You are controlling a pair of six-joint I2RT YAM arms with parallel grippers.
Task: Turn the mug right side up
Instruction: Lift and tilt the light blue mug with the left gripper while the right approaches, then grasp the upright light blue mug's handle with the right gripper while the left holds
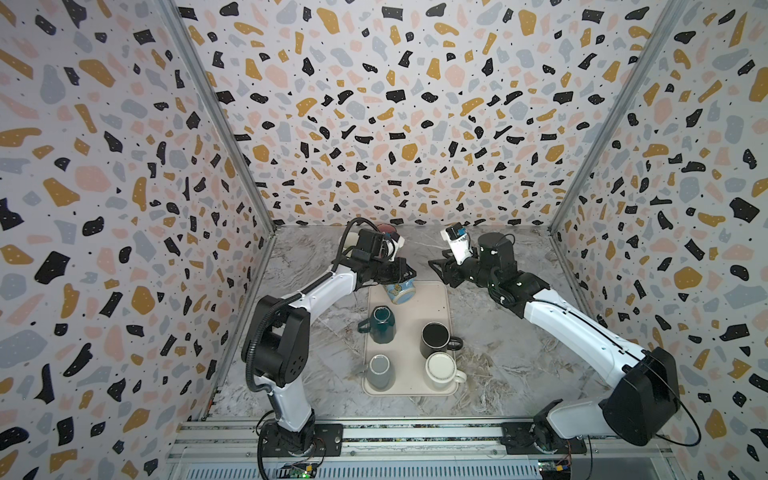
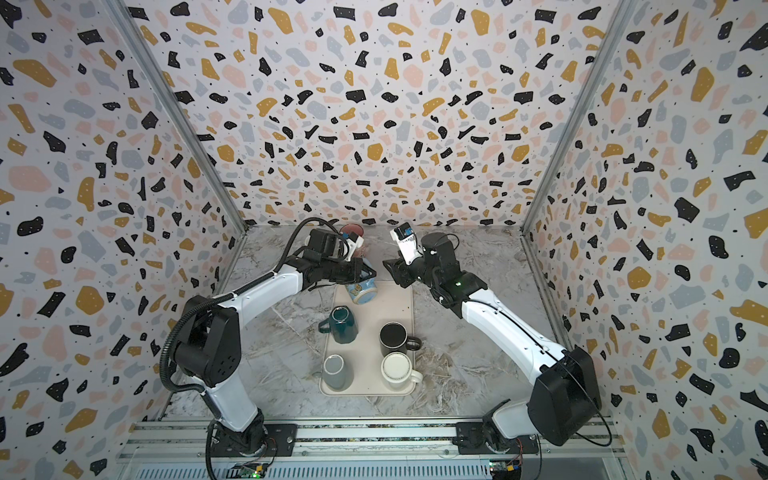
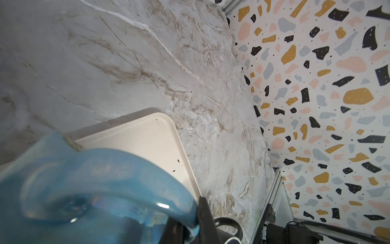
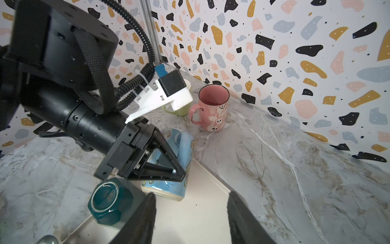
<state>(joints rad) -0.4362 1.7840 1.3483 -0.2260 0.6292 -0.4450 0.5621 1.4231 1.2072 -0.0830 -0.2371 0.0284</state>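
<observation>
Glossy patterned light-blue mug (image 4: 186, 145) with cream base hangs tilted sideways over tray (image 4: 200, 215), clamped in left pincer (image 4: 179, 175); right pincer (image 4: 190, 196) half-open, empty.

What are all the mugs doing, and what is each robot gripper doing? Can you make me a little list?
left gripper: shut on the blue mug
blue mug: tilted, at the far end of the tray
right gripper: open, holding nothing
also on tray: teal mug, black mug, grey mug, cream mug
teal mug: upside down, base up
back of table: pink mug upright; green mug beside it, partly hidden
</observation>
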